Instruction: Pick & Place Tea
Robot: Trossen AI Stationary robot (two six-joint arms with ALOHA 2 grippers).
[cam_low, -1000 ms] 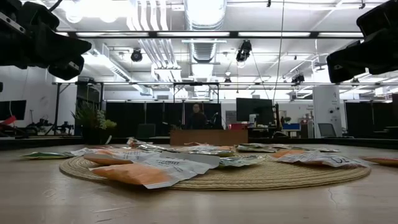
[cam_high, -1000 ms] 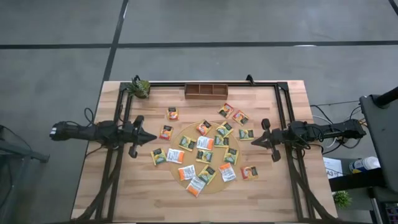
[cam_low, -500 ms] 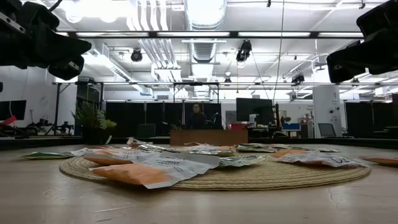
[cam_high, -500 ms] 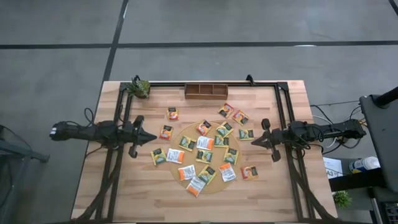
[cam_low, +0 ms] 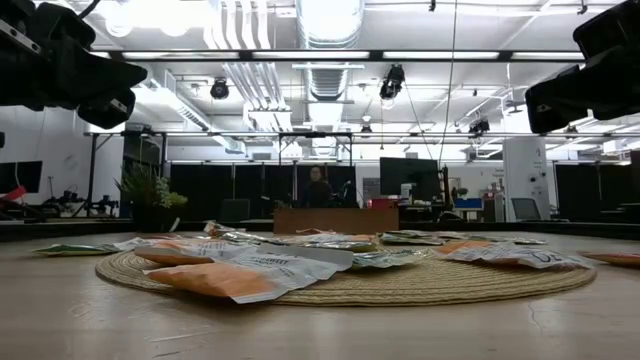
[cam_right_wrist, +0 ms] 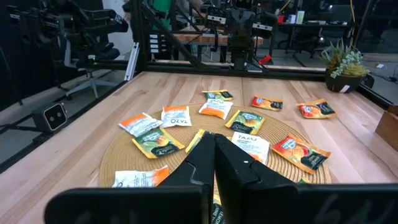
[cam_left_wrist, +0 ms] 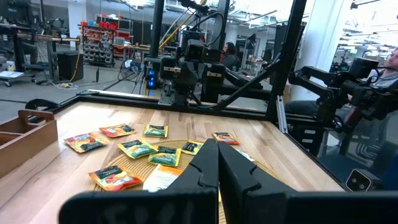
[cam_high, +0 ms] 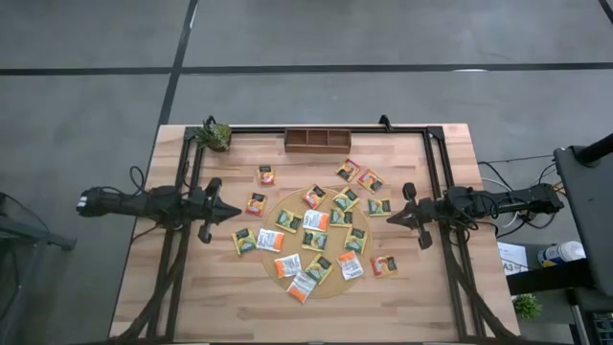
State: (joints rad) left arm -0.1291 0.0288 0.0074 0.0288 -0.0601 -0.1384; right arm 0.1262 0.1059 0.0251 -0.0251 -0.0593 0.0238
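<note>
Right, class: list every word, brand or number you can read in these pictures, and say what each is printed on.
"TAZO": on a white sachet lying on the round mat, right wrist view.
"TAZO": on a second white sachet nearer the mat's middle.
Print on the orange sachets and green sachets: too small to read.
Nothing else is legible.

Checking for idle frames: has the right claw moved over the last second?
No. In the high view the right claw still sits shut, level with the round mat's right edge, just as before.
</note>
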